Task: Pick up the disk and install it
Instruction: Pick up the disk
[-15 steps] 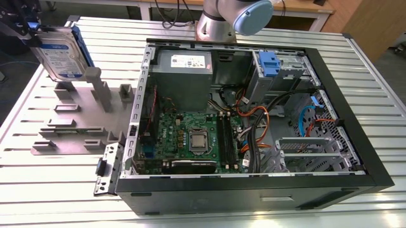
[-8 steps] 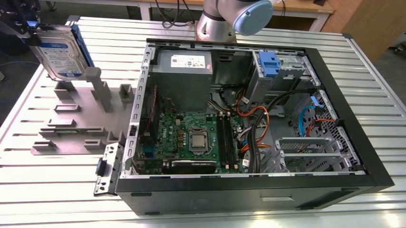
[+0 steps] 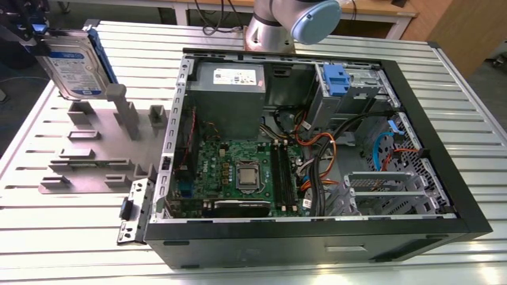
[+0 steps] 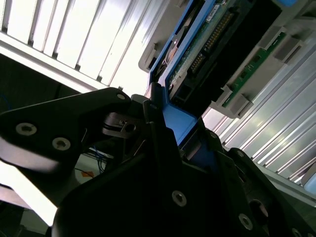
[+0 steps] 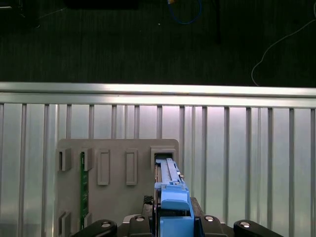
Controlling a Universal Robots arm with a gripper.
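Clamping a flat rectangular silver disk [image 3: 73, 68] by its upper end, with the black two-fingered gripper [image 3: 35, 34] closed tight against the blue plastic side rails and nothing else in its grasp. Holds the disk upright, blue-and-white label showing, far off on the exterior view's left, outside the case and well apart from its drive bays. Hangs over a flat grey fixture plate [image 3: 99, 172] studded with upright slotted holders, lower corner just beside the top of a tall grey post [image 3: 119, 113]; cannot tell whether touching. In the first wrist view, on that plate: an open rectangular grey socket [image 5: 165, 149] past the disk's lower end and, in a narrow slot nearby, a thin green circuit board [image 5: 83, 185] standing on edge. On the ribbed aluminium table [image 3: 79, 243], to the exterior view's right of the plate: a large black open computer case [image 3: 317, 240]. Inside it: a big grey metal box [image 3: 225, 104] with a small white sticker at the far side, a green motherboard [image 3: 218, 163] nearer, a small upright blue plastic latch [image 3: 334, 80] far on the exterior view's right, orange and black cables [image 3: 317, 145] through the middle, and a perforated grey metal cage [image 3: 380, 193] near on that same side.
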